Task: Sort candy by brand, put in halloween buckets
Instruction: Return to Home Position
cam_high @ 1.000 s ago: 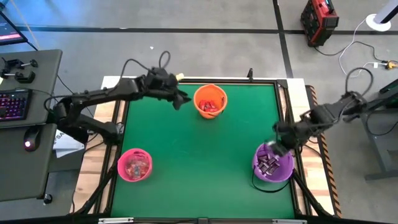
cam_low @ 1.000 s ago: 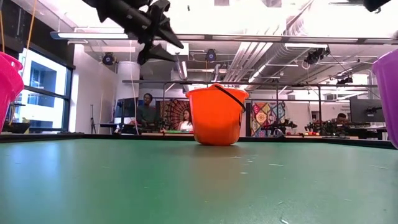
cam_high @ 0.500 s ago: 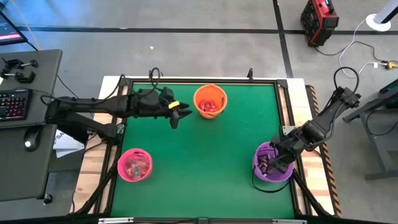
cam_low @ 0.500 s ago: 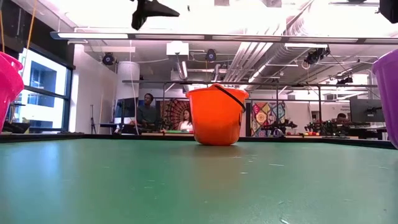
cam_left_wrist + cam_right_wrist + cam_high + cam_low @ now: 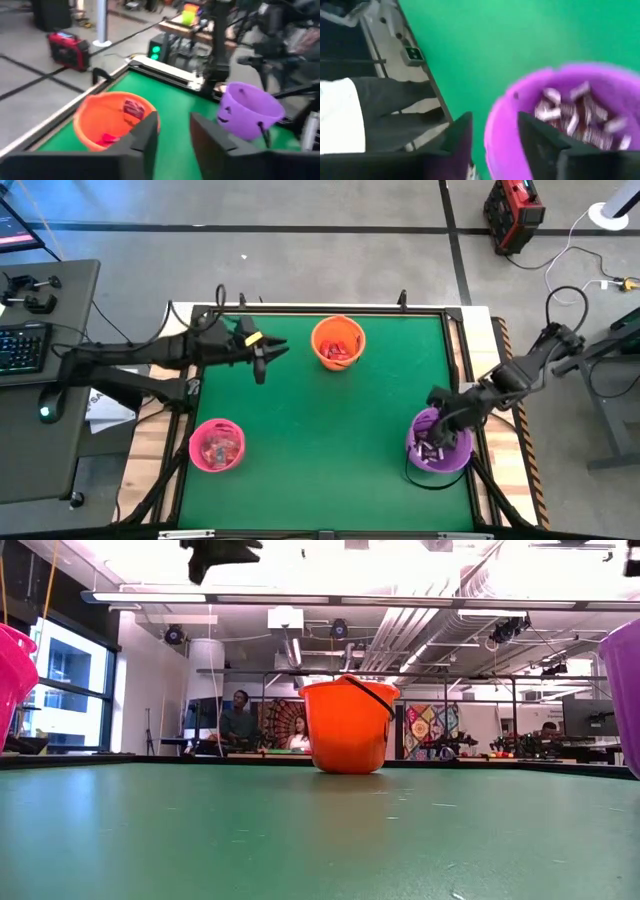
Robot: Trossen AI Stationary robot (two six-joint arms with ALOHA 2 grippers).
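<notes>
Pretty much done, I'd say: candy (image 5: 570, 117) fills the orange bucket (image 5: 314, 343), pink bucket (image 5: 193, 446) and purple bucket (image 5: 410, 445), with none loose on the counter (image 5: 320, 440). Orange sits just ahead of the left fingers (image 5: 145, 135), purple right below the right fingers (image 5: 460, 137). Both pairs parted, empty.

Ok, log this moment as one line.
left gripper open, near orange bucket | right gripper open, above purple bucket | pink bucket holds candy

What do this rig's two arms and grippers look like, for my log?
The left arm and right arm are slim, dark, jointed links with black cable loops arching off them. The left gripper has two flat, dark, blunt fingers, with a yellow tag just behind it; the right gripper has the same dark paired fingers.
</notes>
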